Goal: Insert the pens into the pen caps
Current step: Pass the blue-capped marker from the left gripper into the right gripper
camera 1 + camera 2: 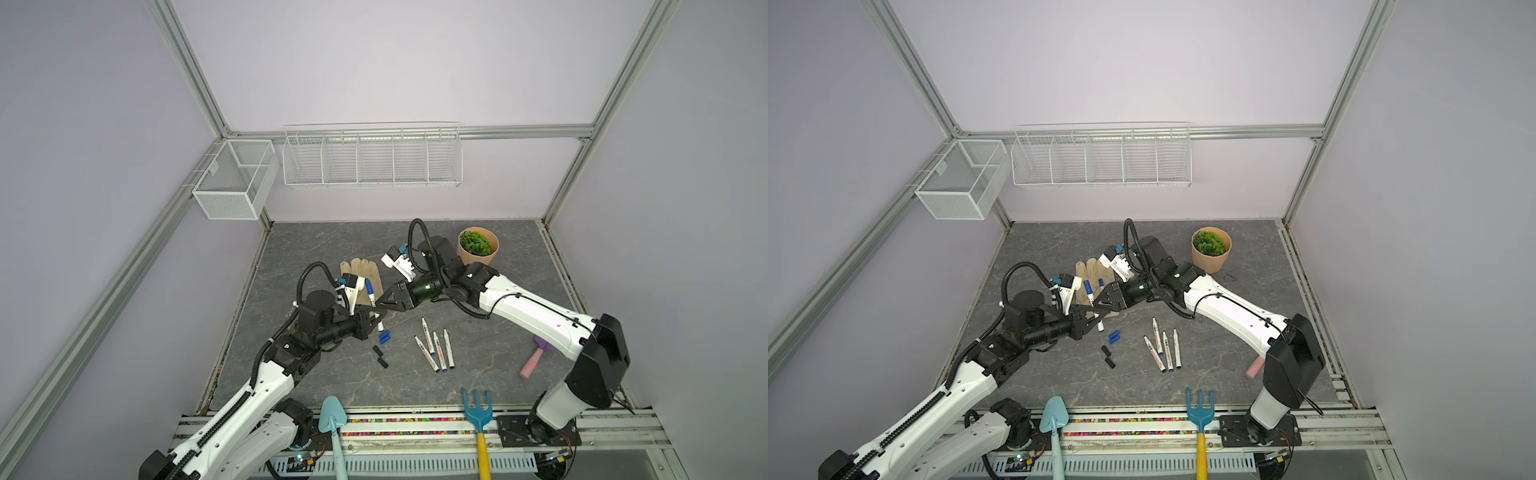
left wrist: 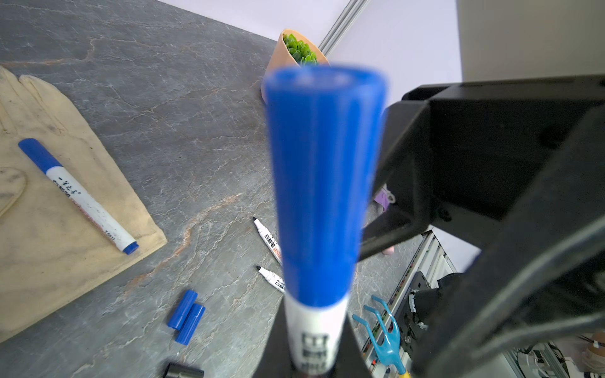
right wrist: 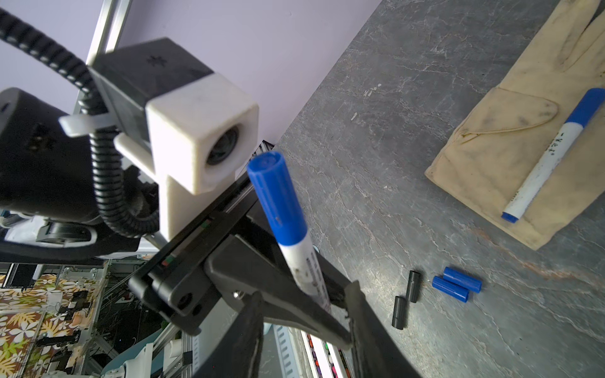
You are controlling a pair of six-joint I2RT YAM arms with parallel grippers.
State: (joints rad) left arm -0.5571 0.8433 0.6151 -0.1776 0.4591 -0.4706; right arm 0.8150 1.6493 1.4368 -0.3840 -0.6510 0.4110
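- Right wrist view: left gripper (image 3: 322, 294) clenched on the pen (image 3: 302, 261), blue cap (image 3: 278, 199) on!
- And the right gripper (image 1: 1096, 305): released, jaws apart.
- Spare blue caps (image 1: 385, 336) at the pen's five o'clock, both top views.

Table (image 1: 316, 249): grey stone-pattern top.
Glove (image 1: 359, 268): tan, flat, approx. ctr of table, fingers twd rear edge.
Plant pot (image 1: 473, 259): tan, green plant, upright nr rear edge, R of ctr.
Pink-handled tool (image 1: 534, 361): purple head, flat, nr R edge.
Teal trowel (image 1: 332, 415) & blue rake (image 1: 478, 409) w/ yellow handle: across front edge, well apart.
Wire rack (image 1: 372, 160): rear wall.
Mesh box (image 1: 232, 178): L frame rail.
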